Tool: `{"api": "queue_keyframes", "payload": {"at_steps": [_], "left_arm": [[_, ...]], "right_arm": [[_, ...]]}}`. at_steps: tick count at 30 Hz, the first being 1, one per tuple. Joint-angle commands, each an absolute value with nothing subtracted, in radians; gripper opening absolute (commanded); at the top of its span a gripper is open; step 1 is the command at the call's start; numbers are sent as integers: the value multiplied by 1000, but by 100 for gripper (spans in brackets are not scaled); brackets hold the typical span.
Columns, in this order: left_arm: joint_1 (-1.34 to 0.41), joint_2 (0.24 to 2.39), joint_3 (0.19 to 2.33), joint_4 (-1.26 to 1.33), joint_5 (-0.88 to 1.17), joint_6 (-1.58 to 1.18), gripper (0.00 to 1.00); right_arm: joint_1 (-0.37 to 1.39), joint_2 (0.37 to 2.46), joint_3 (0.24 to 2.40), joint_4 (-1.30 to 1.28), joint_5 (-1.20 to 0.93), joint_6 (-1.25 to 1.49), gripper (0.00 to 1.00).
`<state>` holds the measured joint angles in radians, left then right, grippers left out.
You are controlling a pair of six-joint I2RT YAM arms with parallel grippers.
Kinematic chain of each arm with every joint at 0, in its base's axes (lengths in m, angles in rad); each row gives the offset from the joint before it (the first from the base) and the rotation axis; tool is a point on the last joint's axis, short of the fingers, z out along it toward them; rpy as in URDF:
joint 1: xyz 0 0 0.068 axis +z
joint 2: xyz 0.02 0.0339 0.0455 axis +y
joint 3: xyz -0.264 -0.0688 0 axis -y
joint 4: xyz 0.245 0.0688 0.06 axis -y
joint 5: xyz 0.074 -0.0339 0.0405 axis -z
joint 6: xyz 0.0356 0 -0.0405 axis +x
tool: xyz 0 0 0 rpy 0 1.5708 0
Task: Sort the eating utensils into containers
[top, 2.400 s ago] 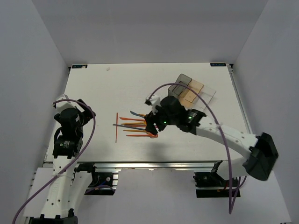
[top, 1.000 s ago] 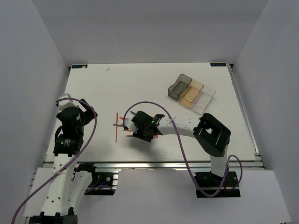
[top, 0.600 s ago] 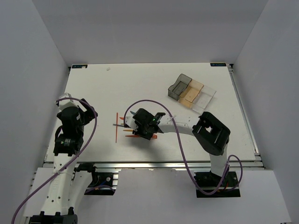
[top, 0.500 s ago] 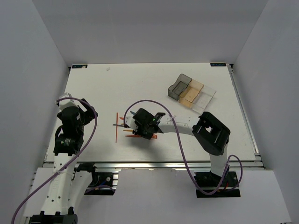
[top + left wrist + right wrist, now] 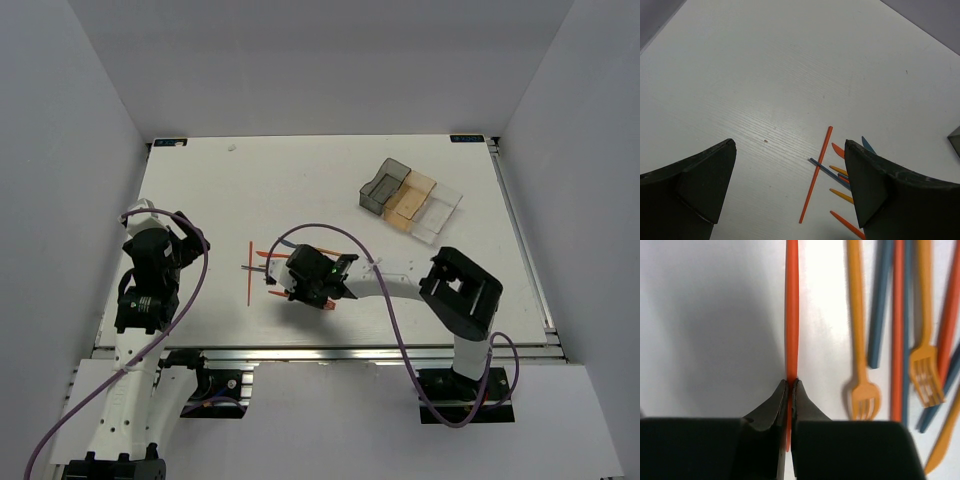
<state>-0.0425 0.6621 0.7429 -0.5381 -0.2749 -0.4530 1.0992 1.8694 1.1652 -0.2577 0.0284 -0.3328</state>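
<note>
Right gripper (image 5: 789,386) low over table (image 5: 300,180), jaws pressed together, pinching thin orange utensil (image 5: 791,305) at one end. Other utensils (image 5: 900,330) lie just beside it, roughly parallel, toward near edge, left of middle. Bins (image 5: 410,198) well apart, toward far right corner. Left gripper (image 5: 790,150) spread wide, holding nothing, by left edge.

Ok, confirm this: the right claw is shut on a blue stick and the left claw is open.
Wrong colour. The right wrist view shows the right claw shut on an orange stick, not a blue one. The left claw is open.
</note>
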Motion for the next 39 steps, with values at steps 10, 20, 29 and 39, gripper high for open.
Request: {"api": "queue_keyframes", "payload": {"at_steps": [10,20,29,39], "left_arm": [[-46,657,733,-523,-267,-445,98],[-46,650,735,-522,-265,-445,98],[-51,657,733,-520,-259,-443,98],[-60,658,735,-519,-261,-443,98]], "right_arm": [[977,1580,1111,-161,-199,-151,0],[516,1440,1152,-189,492,379,0],[288,1621,1284,-230,742,569,0],[242,1759,1344,-275,805,673,0]]}}
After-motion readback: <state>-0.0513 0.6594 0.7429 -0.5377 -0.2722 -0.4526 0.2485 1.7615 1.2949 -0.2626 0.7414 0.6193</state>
